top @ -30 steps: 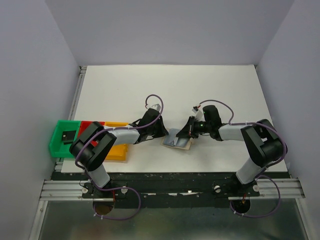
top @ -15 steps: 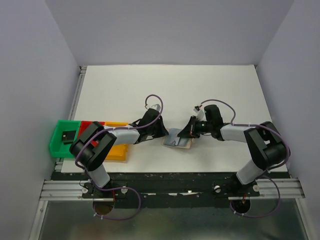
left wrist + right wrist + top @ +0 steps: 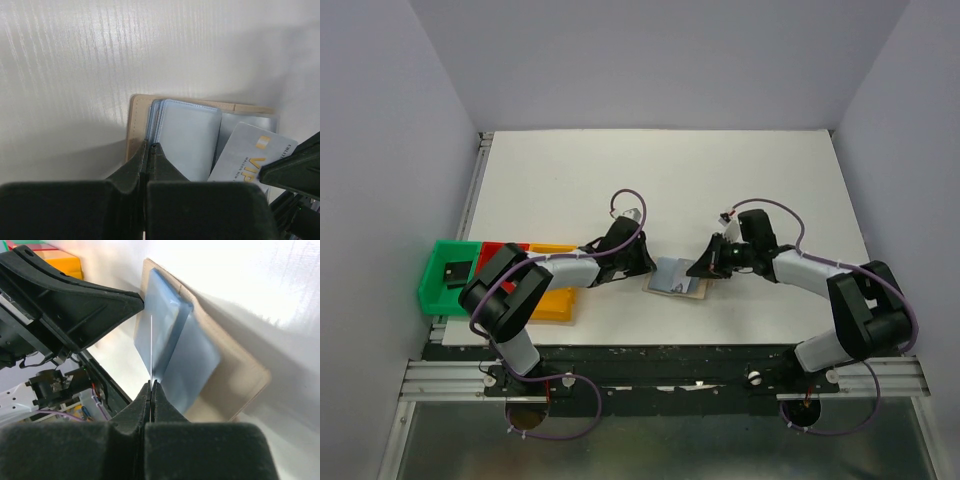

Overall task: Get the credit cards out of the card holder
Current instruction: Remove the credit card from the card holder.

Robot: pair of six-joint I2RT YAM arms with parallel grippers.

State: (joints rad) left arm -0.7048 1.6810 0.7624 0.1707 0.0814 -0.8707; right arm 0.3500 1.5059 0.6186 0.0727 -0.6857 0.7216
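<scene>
Your left gripper is pinching the edge of the card holder, which is lying open on the table; your right gripper is pinching a silver-grey card over its inner panel.

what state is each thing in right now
card holder, open, tan side down, one edge clamped
silver-grey card, pinched at one end, tilted over the open card holder
left gripper, shut on the card holder's edge
right gripper, shut on the silver-grey card
green bin, holds a small black object
</scene>
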